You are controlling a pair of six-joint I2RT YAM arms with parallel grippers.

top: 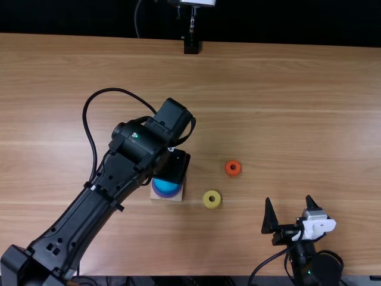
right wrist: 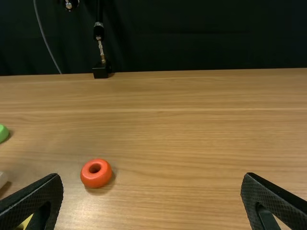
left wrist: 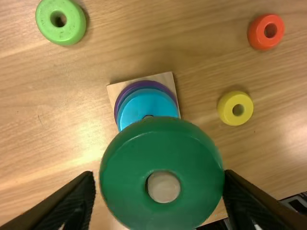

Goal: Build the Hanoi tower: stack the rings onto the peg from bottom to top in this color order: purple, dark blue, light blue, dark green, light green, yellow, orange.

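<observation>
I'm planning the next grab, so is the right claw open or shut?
Open: the right claw has its two fingers spread wide apart, in the top view and its own wrist view alike.

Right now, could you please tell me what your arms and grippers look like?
The left arm is black and blocky, with a looping black cable and a small green mark. The left gripper has black fingers; the right gripper has black, textured, tapering ones, with a white part behind them.

This looks like a robotics lab: a jointed black left arm (top: 122,159) and right arm (top: 306,259) at a wooden counter (top: 286,107), loose cables along both, a black-based stand (top: 191,45) at the far edge, dark cloth (right wrist: 201,38) behind.
</observation>
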